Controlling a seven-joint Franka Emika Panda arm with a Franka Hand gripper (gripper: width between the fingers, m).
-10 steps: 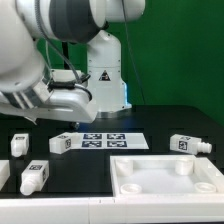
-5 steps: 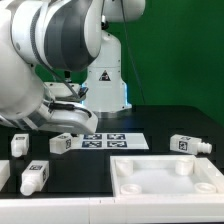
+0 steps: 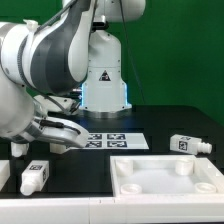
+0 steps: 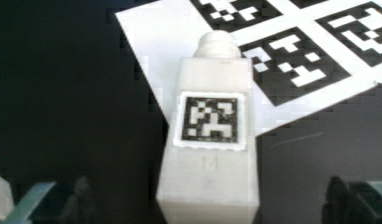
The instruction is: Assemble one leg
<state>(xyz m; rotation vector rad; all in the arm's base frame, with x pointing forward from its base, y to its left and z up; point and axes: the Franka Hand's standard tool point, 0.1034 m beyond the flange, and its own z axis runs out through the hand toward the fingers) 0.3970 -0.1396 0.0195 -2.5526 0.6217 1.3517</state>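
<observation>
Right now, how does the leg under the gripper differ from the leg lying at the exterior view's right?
The wrist-view leg lies between the open gripper's fingers, tip by the marker board; the right-hand leg lies free, far from the arm. The arm largely hides the first in the exterior view; the second shows plainly. Both are white, tagged and lying down.

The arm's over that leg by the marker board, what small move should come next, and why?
Probably lower straight down with the jaws open. In the wrist view the leg lies centred between them, a gap on each side, so they seem lined up for a grasp.
</observation>
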